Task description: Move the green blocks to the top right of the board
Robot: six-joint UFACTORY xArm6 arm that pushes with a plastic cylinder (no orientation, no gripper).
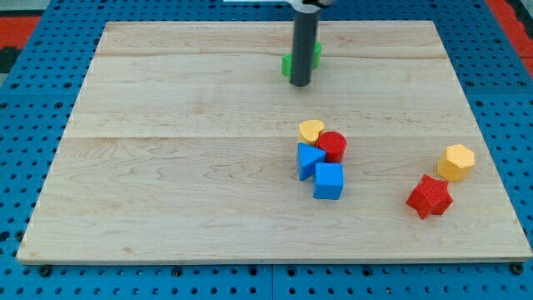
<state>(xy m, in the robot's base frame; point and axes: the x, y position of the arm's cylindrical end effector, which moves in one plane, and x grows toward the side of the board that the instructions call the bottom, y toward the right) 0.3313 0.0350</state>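
My tip stands near the view's top, a little right of centre. Green blocks show just behind the rod: one piece at its left and one at its right. The rod hides most of them, so I cannot make out their shapes. The tip is at their lower edge, touching or nearly so.
A yellow heart-shaped block, a red cylinder, a blue triangular block and a blue cube cluster right of centre. A yellow hexagonal block and a red star block lie at the lower right.
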